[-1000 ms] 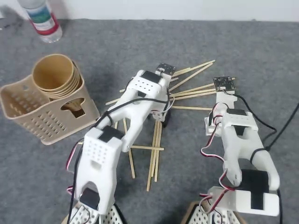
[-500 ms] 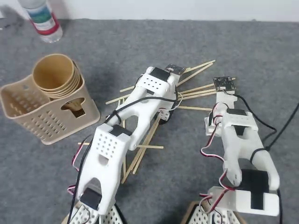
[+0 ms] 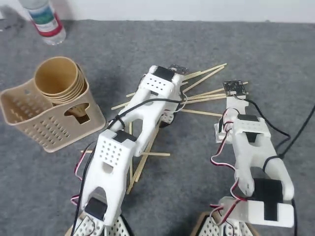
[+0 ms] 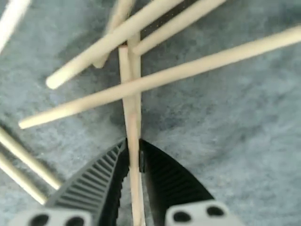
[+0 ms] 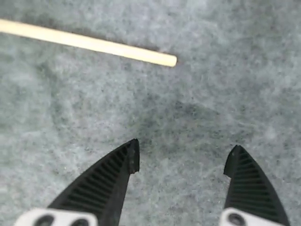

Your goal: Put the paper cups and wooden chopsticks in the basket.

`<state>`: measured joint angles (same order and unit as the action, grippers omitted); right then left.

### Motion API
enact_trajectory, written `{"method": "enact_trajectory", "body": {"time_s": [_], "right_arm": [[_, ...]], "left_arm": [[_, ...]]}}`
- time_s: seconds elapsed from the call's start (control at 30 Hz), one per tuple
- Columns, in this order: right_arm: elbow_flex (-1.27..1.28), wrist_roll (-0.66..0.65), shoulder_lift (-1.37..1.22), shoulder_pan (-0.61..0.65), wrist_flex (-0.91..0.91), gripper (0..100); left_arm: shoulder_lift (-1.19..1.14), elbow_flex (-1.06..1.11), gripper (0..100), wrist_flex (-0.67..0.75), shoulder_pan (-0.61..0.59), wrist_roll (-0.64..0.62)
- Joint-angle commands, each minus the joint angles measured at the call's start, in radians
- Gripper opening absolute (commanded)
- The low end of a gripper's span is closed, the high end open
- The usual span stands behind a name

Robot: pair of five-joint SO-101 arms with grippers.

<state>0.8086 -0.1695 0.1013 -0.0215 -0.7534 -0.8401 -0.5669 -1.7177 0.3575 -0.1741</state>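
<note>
Right now, nearest you, a few loose chopsticks lie crossed on the grey counter beneath your left arm. Just beyond them your left pincer is closed on the gripped sticks, which look like two held side by side. They lie flat, with most of their length running back from the jaws toward you. Other sticks cross over them, so expect some drag when you lift. To the right, your right pincer stands wide open and low over bare counter, holding nothing. One chopstick tip lies just past its fingertips, a sensible spot for taking that stick next. Farther out, the fanned chopsticks spread toward the far right. Well to the left sits the basket with the paper cups already stacked inside it, leaving room alongside for sticks. A bottle stands at the far left.
</note>
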Motion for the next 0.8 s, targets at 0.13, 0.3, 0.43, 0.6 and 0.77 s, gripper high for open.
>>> {"method": "enact_trajectory", "body": {"time_s": [0.13, 0.3, 0.43, 0.6, 0.77], "right_arm": [[-0.003, 0.006, 0.042, 0.008, 0.019, 29.9], [-0.003, 0.006, 0.042, 0.008, 0.019, 29.9], [-0.003, 0.006, 0.041, 0.008, 0.019, 29.9], [-0.005, 0.006, 0.041, 0.008, 0.019, 29.9], [-0.005, 0.006, 0.041, 0.008, 0.019, 29.9]], "left_arm": [[0.198, -0.016, 2, -0.037, -0.003, 0.057], [0.232, -0.021, 1, -0.035, -0.005, 0.098], [0.259, -0.025, 1, -0.037, -0.012, 0.104], [0.374, -0.062, 1, -0.034, -0.003, 0.110], [0.448, -0.216, 1, 0.008, -0.011, 0.195]]}}
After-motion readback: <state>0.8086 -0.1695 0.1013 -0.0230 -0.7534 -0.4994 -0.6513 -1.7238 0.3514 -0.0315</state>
